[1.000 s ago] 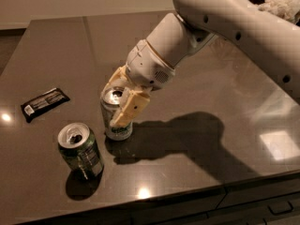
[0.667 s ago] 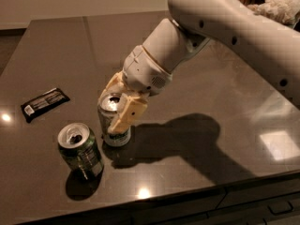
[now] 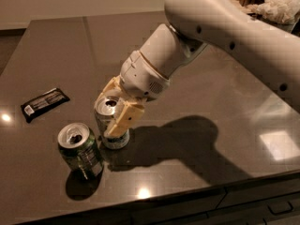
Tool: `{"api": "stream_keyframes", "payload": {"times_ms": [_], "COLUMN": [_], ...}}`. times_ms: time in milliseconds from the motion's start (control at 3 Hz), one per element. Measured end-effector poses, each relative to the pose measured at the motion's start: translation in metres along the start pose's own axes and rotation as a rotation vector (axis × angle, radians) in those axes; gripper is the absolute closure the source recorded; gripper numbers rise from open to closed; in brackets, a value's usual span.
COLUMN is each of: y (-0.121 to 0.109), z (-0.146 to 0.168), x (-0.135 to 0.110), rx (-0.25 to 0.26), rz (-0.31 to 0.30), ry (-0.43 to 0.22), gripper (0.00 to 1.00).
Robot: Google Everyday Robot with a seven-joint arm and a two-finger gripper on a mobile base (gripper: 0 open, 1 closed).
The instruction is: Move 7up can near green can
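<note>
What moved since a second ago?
The gripper, around the 7up can, carried it a little toward the front-left, closer to the green can. The gripper is now opening. The green can and the black snack bar stayed where they were.

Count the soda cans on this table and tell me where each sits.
2. The green can stands front left on the table. The 7up can stands just behind-right of it, between the gripper's fingers. The arm might hide more.
</note>
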State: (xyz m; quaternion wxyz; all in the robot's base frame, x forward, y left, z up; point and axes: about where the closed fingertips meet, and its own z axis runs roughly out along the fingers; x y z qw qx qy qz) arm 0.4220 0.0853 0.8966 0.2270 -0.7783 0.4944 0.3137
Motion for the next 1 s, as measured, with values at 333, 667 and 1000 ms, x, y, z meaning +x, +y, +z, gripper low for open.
{"api": "stream_keyframes", "payload": {"times_ms": [333, 667, 1000], "y": [0.0002, 0.0004, 0.0004], "z": [0.0008, 0.0015, 0.0016], "x": [-0.0013, -0.0023, -0.0023], "rx": [-0.001, -0.002, -0.002], "rz": [-0.003, -0.004, -0.004], "ry": [0.001, 0.002, 0.002], "gripper": [0.08, 0.0, 0.0]}}
